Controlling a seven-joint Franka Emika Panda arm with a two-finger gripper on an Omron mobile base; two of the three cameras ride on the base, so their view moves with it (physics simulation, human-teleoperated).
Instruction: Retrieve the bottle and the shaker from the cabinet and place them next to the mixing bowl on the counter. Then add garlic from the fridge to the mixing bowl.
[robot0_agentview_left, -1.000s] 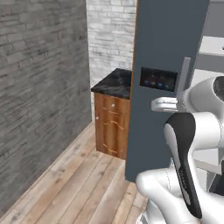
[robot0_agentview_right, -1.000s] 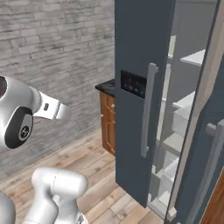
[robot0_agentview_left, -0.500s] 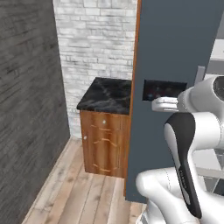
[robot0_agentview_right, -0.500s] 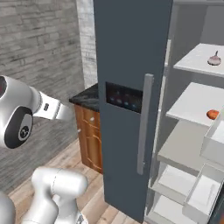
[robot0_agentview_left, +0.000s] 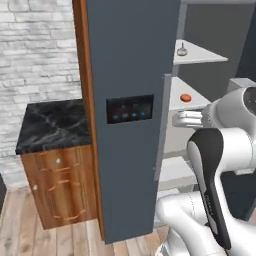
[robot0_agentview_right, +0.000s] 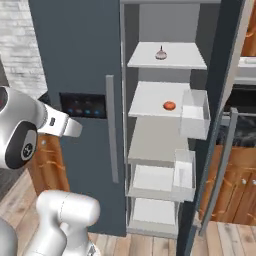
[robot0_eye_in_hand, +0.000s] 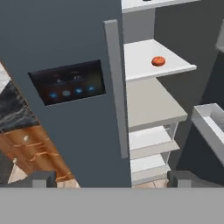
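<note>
I am facing the fridge (robot0_agentview_right: 80, 75), whose right door (robot0_agentview_right: 220, 115) stands swung open while the left door with its dark control panel (robot0_eye_in_hand: 68, 83) and vertical handle (robot0_eye_in_hand: 116, 87) is closed.

The garlic (robot0_agentview_right: 160, 53) sits on the top shelf (robot0_agentview_right: 145, 60), near the middle and toward the front edge. In the left base view I see it near the left edge of that shelf (robot0_agentview_left: 181, 49), small and hard to resolve. An orange-red round item (robot0_agentview_right: 169, 105) lies on the second shelf, close to its middle; the hand view shows it too (robot0_eye_in_hand: 158, 61), and I cannot identify it. Below, further shelves and trays are partly cut off by the closed door. Door bins (robot0_agentview_right: 194, 115) on the open door hide the right ends of the middle shelves.

The pincer (robot0_eye_in_hand: 109, 180) is spread wide and pinches nothing; only its two dark fingertips (robot0_eye_in_hand: 41, 179) show at the bottom of the hand view, one on each side of the closed door's lower edge.

Left of the fridge stands a dark marble bench (robot0_agentview_left: 50, 125) on a wooden cabinet (robot0_agentview_left: 60, 187); its left edge is in full view.
</note>
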